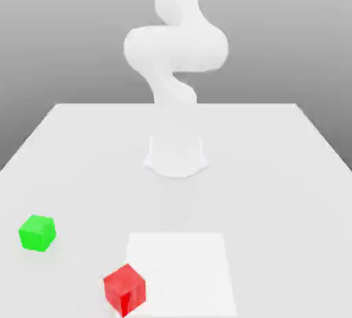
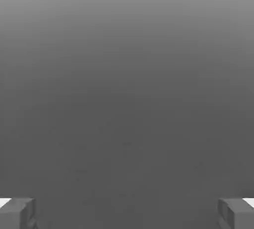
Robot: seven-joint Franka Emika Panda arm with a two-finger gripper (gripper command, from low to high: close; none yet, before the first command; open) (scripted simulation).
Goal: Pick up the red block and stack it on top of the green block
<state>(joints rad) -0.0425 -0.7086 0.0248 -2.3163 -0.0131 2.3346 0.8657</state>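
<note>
Red block (image 1: pixel 124 289) sits on the table (image 1: pixel 289 172) near the exterior view's front edge, just right of the green block (image 1: pixel 37 232); our gripper (image 2: pixel 127 213), jaws wide and empty, must descend toward it

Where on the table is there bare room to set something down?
The table is bare across the exterior view's right, and between the green block and the arm's base. Tightest is beside the red block, near the front edge.

One red block (image 1: pixel 124 288), one green block (image 1: pixel 37 232), one white square patch (image 1: pixel 182 272) and one robot arm (image 1: pixel 176 69) on one counter (image 1: pixel 275 172).
</note>
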